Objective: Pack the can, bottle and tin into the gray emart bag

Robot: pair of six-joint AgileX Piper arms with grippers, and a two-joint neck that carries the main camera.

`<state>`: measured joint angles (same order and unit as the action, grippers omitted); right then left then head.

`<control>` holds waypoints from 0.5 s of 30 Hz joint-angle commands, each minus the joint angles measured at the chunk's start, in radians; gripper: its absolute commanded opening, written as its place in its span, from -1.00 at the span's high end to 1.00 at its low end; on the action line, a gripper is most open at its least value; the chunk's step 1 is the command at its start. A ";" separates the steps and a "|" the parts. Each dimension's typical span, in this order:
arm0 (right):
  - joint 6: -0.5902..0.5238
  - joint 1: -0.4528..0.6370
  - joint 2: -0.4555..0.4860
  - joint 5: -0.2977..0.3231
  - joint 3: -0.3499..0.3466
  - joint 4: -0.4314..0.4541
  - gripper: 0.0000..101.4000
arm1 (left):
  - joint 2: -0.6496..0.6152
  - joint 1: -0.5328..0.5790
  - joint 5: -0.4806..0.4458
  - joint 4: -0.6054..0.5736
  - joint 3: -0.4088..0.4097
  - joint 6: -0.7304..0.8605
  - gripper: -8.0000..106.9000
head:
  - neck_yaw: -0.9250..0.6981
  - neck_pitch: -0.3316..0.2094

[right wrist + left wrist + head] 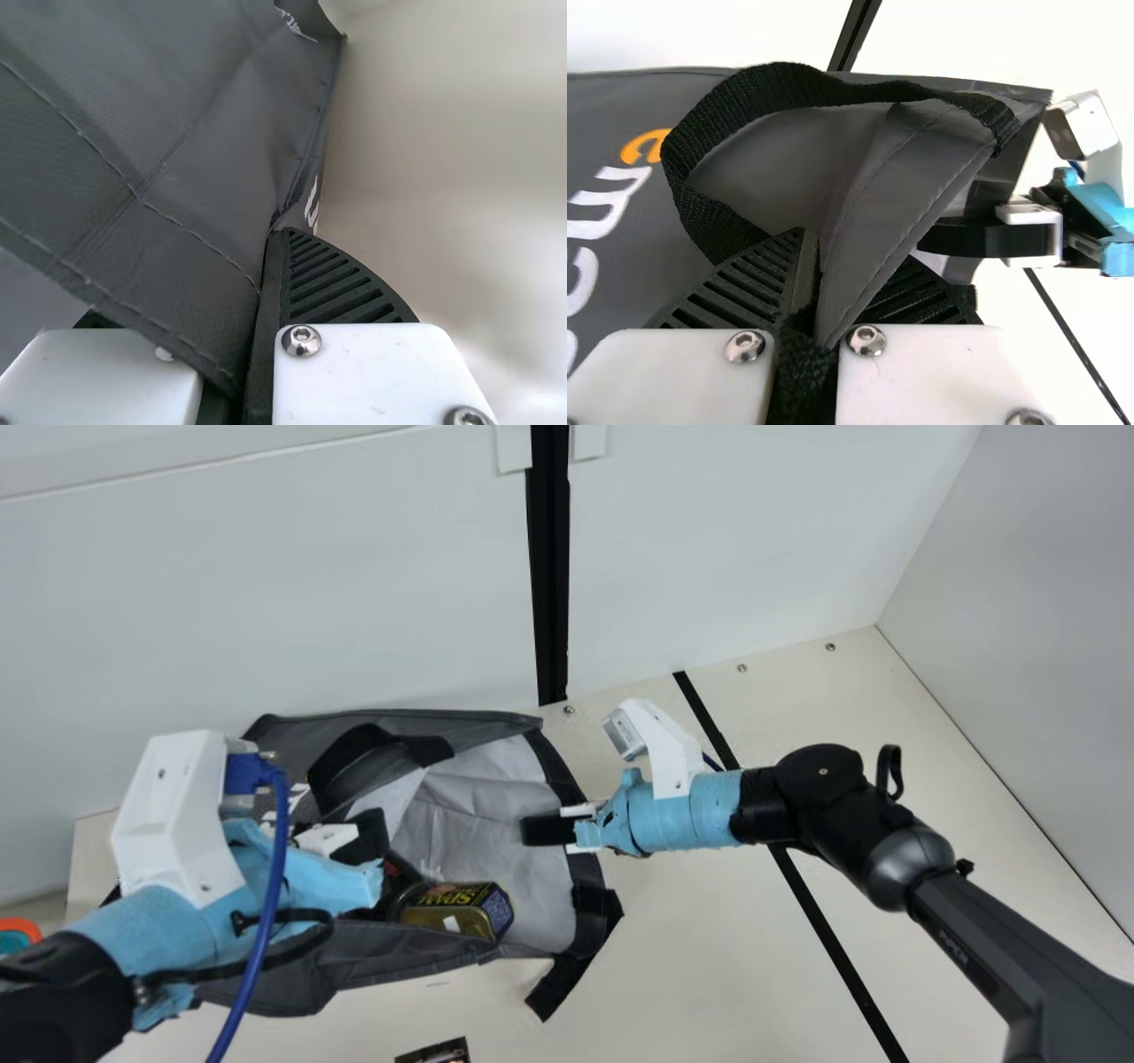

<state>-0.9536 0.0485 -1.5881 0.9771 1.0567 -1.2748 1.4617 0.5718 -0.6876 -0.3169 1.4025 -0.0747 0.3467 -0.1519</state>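
The gray bag (487,815) lies with its mouth spread open in the main view. A gold and dark blue tin (456,909) rests inside near the front side, beside a dark object with some red (400,871), partly hidden. My left gripper (368,837) is at the bag's left part. In the left wrist view, my left gripper (819,266) is shut on the edge of the bag (877,204) and its black strap. My right gripper (549,830) is at the right rim; in the right wrist view, my right gripper (257,305) pinches the fabric of the bag (177,159).
A small dark item (434,1051) lies on the cream table (709,974) at the front edge of the main view. White walls stand behind and to the right. An orange-rimmed object (19,930) is at the far left.
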 commanded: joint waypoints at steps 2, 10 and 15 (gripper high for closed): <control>0.015 0.007 0.025 0.012 -0.006 -0.013 1.00 | -0.005 -0.012 -0.006 -0.023 0.007 0.030 0.68 | 0.002 -0.023; 0.069 0.029 0.106 0.043 -0.033 -0.039 1.00 | -0.020 -0.038 -0.025 -0.075 0.025 0.103 0.68 | 0.002 -0.023; 0.105 0.045 0.166 0.069 -0.052 -0.053 1.00 | -0.034 -0.051 -0.039 -0.106 0.028 0.146 0.68 | 0.002 -0.023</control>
<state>-0.8560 0.0908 -1.4361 1.0425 1.0073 -1.3207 1.4293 0.5234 -0.7236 -0.4160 1.4298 0.0632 0.3467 -0.1503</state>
